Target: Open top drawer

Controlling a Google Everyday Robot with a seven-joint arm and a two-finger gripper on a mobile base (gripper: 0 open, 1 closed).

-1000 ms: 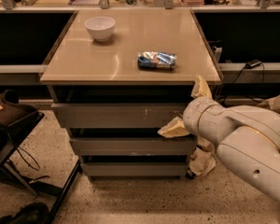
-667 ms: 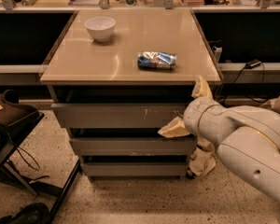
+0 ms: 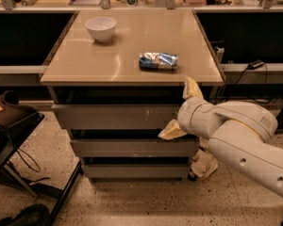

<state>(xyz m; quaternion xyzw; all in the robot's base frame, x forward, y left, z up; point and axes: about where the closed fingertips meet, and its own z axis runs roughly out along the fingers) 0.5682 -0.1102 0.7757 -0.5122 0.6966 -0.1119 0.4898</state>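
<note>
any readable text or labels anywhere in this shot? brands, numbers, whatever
Blue packet on the table: printed, but too blurred to read.
Clutter on the back shelf: any labels are too small to read.
Top drawer, bowl, and the gripper at the drawer's right end: no text visible.

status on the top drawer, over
End effector open, at top drawer right end. Drawer looks shut. Nothing in front.
</note>
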